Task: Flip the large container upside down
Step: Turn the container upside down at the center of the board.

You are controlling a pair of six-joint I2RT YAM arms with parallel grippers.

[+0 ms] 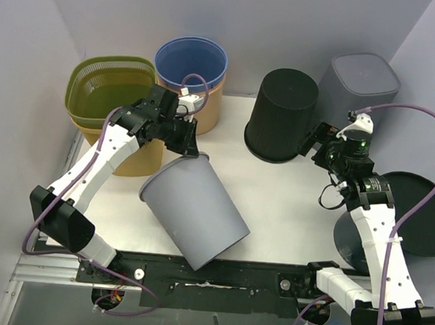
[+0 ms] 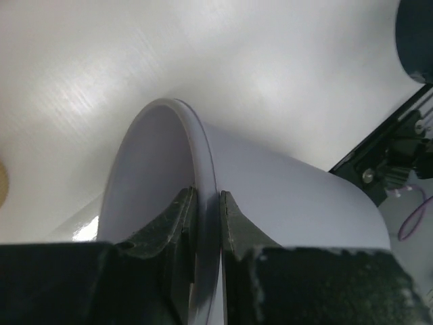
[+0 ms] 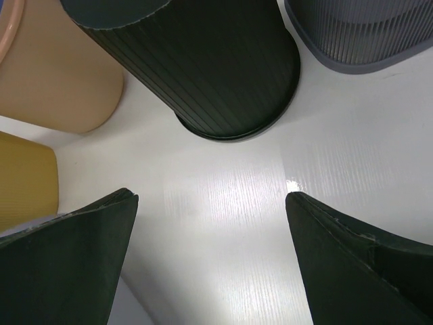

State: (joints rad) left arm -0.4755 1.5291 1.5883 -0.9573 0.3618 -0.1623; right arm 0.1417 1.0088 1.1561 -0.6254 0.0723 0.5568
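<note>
One large grey container [image 1: 195, 210] tilts, mouth far-left, base near-right.

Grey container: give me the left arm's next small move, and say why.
Probably hold the grip and roll the wrist so the base swings up and the mouth turns toward the table. The left gripper is shut on the container at its rim, one finger inside and one outside. The container lies tipped on its side, its mouth not yet facing down.

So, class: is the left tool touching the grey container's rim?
Touching. In the left wrist view the left tool pinches the rim of the grey container, one finger inside, one outside.
</note>
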